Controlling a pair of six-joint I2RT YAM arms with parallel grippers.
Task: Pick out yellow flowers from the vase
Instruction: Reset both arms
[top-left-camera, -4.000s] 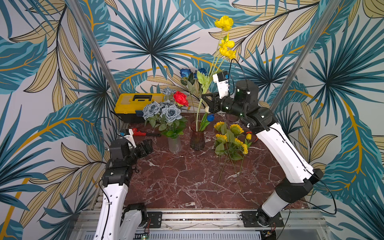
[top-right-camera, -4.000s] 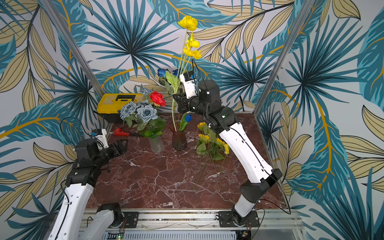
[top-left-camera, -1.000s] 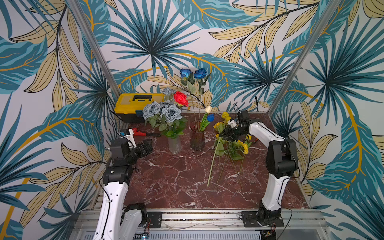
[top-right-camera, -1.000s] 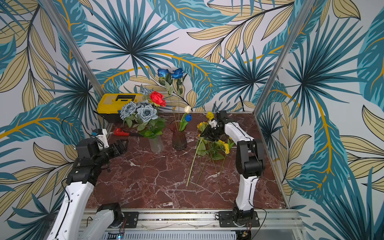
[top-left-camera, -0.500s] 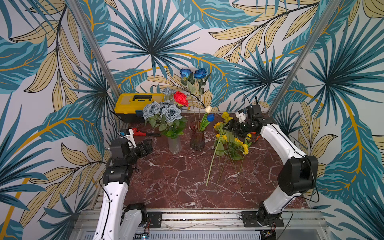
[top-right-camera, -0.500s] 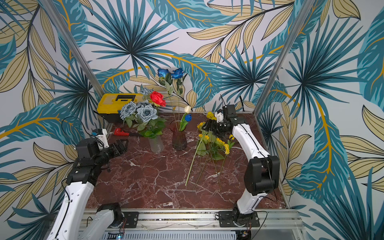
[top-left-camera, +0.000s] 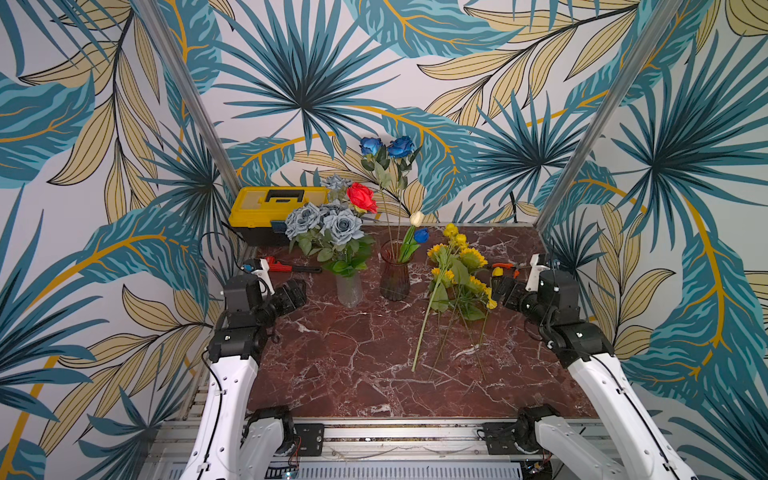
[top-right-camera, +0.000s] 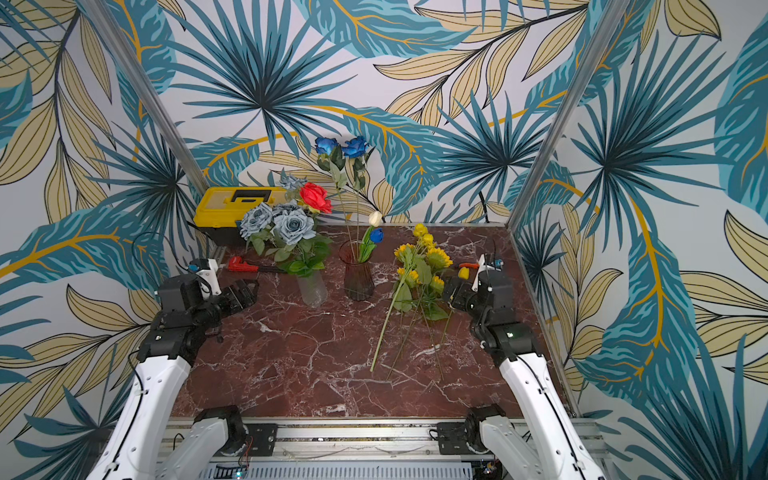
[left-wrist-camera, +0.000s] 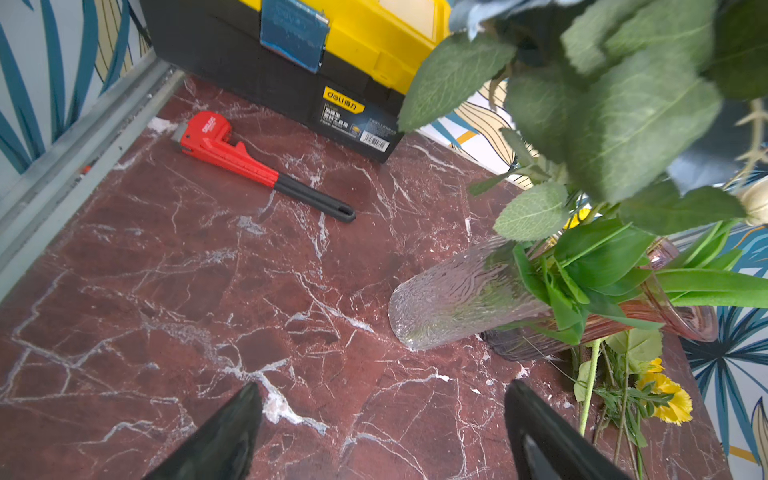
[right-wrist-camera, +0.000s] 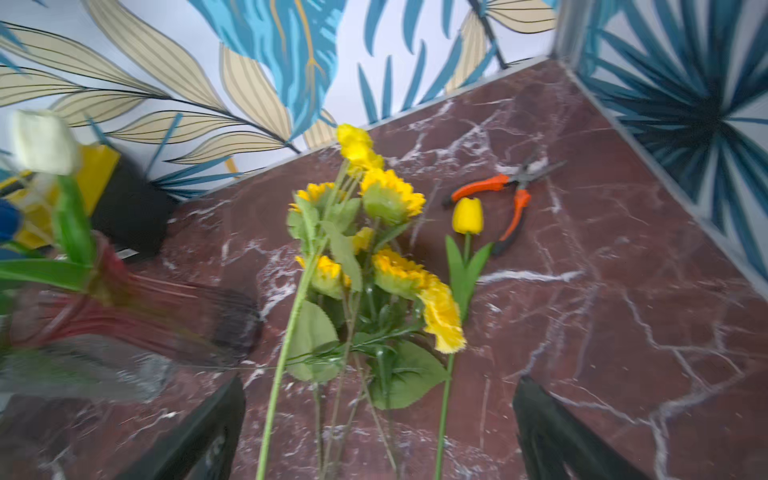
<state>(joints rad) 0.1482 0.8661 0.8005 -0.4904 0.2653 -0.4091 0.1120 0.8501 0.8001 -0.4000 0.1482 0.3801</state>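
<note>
**Yellow stems on the marble, both pincers empty**

The yellow flowers (top-left-camera: 457, 270) lie in a loose heap on the worktop (top-left-camera: 353, 365), just beside the dark red glass vase (top-left-camera: 394, 274) on the right arm's side. A yellow tulip (right-wrist-camera: 467, 216) lies at the heap's outer edge, near the orange-handled pliers (right-wrist-camera: 511, 195). The right pincer (right-wrist-camera: 378, 384) hangs spread wide over the stems with nothing in it. The left pincer (left-wrist-camera: 382, 386) is just as wide and empty, off by the clear textured vase (left-wrist-camera: 457, 291).

In the red vase I make out a white tulip (top-left-camera: 417, 218), a blue one and tall blue roses (top-left-camera: 386, 146) (no yellow that I can spot), so the step in hand looks like clearing the arm away from the heap. Done well, that means lifting off with the jaws wide so no leaf snags, then checking the vase over.

The worktop is red-brown marble with white veins. A red pipe wrench (left-wrist-camera: 232, 158) and a yellow toolbox (top-left-camera: 274, 203) sit toward the back on the left arm's side, and palm-leaf wallpaper (top-left-camera: 291, 83) covers the walls.
</note>
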